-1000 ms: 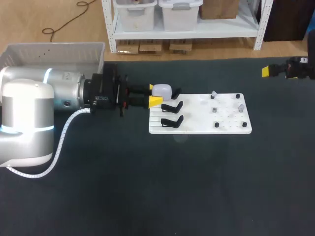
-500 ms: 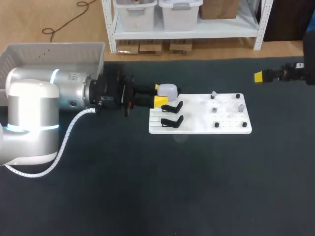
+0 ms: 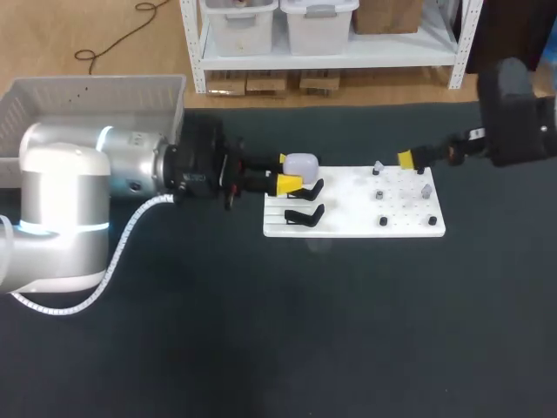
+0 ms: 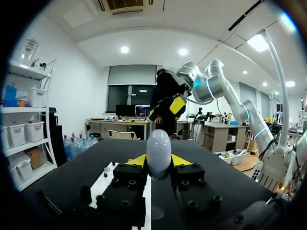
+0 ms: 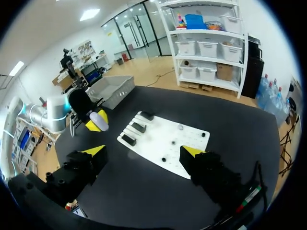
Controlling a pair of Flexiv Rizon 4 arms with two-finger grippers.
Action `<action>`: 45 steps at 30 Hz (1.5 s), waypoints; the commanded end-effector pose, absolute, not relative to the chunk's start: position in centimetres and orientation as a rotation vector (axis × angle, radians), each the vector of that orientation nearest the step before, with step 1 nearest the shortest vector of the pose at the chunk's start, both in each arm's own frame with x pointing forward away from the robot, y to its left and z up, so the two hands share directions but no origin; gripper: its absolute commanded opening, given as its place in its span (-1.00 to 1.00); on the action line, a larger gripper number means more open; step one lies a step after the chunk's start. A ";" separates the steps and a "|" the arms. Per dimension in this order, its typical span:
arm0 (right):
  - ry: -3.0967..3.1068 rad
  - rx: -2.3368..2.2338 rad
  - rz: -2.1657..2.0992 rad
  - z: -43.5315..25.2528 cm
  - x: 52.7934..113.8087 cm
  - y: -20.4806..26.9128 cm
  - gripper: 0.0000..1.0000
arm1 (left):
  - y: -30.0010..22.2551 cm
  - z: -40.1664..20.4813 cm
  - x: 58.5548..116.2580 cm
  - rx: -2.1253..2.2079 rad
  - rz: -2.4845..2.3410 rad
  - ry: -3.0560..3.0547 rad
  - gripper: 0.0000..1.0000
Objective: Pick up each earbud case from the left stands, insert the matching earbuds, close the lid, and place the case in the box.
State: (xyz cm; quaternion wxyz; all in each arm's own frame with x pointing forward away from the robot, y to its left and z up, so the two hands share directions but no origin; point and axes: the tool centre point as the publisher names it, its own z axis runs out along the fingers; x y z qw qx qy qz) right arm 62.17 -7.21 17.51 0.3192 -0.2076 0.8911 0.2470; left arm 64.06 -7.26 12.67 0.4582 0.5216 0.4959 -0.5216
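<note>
Gripping a smooth, white, egg-shaped earbud case [image 3: 301, 163] [image 4: 158, 152], my left hand [image 3: 291, 171] [image 4: 159, 163] is clenched on it from 2 sides, with the yellow fingertips [image 4: 136, 160] pressed against its glossy shell. The case stands upright between them, held over the far left corner of a flat white rectangular board [image 3: 348, 225] [image 5: 158, 143] that lies on the dark matte surface [image 3: 278, 331].

At the far left corner of the surface sits a light grey plastic bin [image 3: 96, 91] [image 5: 112, 88] with ribbed walls; my left arm hides part of its inside, so I cannot tell what it holds.

On the board's left end, 2 curved black stands [image 3: 305, 189] [image 5: 138, 127] show in the head view and 3 in the right wrist view. Its right end carries small black pegs [image 3: 383, 221] and a few tiny grey pieces [image 3: 426, 189], too small to make out.

My right hand [image 3: 406, 159] [image 5: 143, 151] is released, fingers spread wide around nothing, hovering by the board's far right part.
</note>
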 end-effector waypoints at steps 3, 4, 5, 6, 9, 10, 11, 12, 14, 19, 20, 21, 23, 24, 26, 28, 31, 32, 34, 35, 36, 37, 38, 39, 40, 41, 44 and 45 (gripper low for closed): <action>2.359 -0.558 0.619 17.5 61.8 -5.3 1.00 | -7.6 12.1 64.3 1.299 -1.301 1.200 -1.00; 2.366 -0.570 0.615 17.3 61.7 -5.1 1.00 | -7.7 12.1 64.3 1.304 -1.300 1.196 -1.00; 2.372 -0.577 0.612 17.1 61.6 -4.9 1.00 | -7.8 12.1 64.2 1.313 -1.295 1.190 -1.00; 2.380 -0.586 0.608 16.9 61.4 -4.7 1.00 | -7.8 12.1 64.2 1.314 -1.295 1.188 -1.00; 2.393 -0.600 0.609 16.5 61.1 -4.3 1.00 | -8.0 12.0 64.3 1.319 -1.284 1.179 -1.00; 2.395 -0.602 0.610 16.4 60.9 -4.2 1.00 | -8.0 12.0 64.4 1.319 -1.283 1.178 -1.00; 2.399 -0.603 0.615 16.3 60.9 -4.1 1.00 | -8.1 12.0 64.4 1.321 -1.282 1.177 -1.00; 2.401 -0.605 0.619 16.2 60.7 -4.0 1.00 | -8.1 11.9 64.5 1.321 -1.281 1.177 -1.00; 2.407 -0.611 0.628 16.1 60.5 -3.7 1.00 | -8.2 11.8 64.5 1.322 -1.280 1.177 -1.00; 2.418 -0.626 0.650 15.9 60.0 -2.6 1.00 | -8.3 11.6 64.7 1.324 -1.273 1.173 -1.00; 2.419 -0.633 0.653 15.8 60.0 -2.3 1.00 | -8.3 11.6 64.7 1.324 -1.273 1.173 -1.00; 2.421 -0.636 0.656 15.8 59.9 -2.0 1.00 | -8.3 11.6 64.7 1.324 -1.273 1.173 -1.00; 2.425 -0.648 0.665 15.8 59.8 -1.2 1.00 | -8.3 11.6 64.7 1.324 -1.273 1.173 -1.00; 2.427 -0.653 0.670 15.8 59.8 -0.9 1.00 | -8.3 11.6 64.7 1.324 -1.273 1.173 -1.00; 2.430 -0.655 0.676 15.8 59.7 -0.2 1.00 | -8.3 11.6 64.7 1.324 -1.273 1.173 -1.00; 2.436 -0.664 0.680 15.7 59.7 0.3 1.00 | -8.3 11.6 64.7 1.324 -1.273 1.173 -1.00; 2.450 -0.669 0.678 15.5 59.8 1.0 1.00 | -8.3 11.6 64.7 1.324 -1.273 1.173 -1.00; 2.454 -0.669 0.678 15.5 59.8 1.1 1.00 | -8.3 11.6 64.7 1.324 -1.273 1.173 -1.00; 2.465 -0.669 0.680 15.3 59.8 1.7 1.00 | -8.3 11.6 64.7 1.324 -1.273 1.173 -1.00; 2.469 -0.669 0.681 15.3 59.8 2.0 1.00 | -8.3 11.6 64.7 1.324 -1.273 1.173 -1.00; 2.474 -0.670 0.682 15.2 59.8 2.2 1.00 | -8.3 11.6 64.7 1.324 -1.273 1.173 -1.00; 2.477 -0.673 0.685 15.1 59.8 2.5 1.00 | -8.3 11.6 64.7 1.324 -1.273 1.173 -1.00; 2.481 -0.677 0.686 15.0 59.8 2.7 1.00 | -8.3 11.6 64.7 1.324 -1.273 1.173 -1.00; 2.484 -0.680 0.688 15.0 59.8 3.0 1.00 | -8.3 11.6 64.7 1.324 -1.273 1.173 -1.00; 2.487 -0.683 0.691 14.9 59.8 3.2 1.00 | -8.3 11.6 64.7 1.324 -1.273 1.173 -1.00; 2.489 -0.685 0.694 14.7 59.8 3.4 1.00 | -8.3 11.6 64.7 1.324 -1.273 1.173 -1.00; 2.495 -0.688 0.702 14.4 60.0 3.8 1.00 | -8.3 11.6 64.7 1.324 -1.273 1.173 -1.00; 2.497 -0.688 0.703 14.3 60.2 3.9 1.00 | -8.3 11.6 64.7 1.324 -1.273 1.173 -1.00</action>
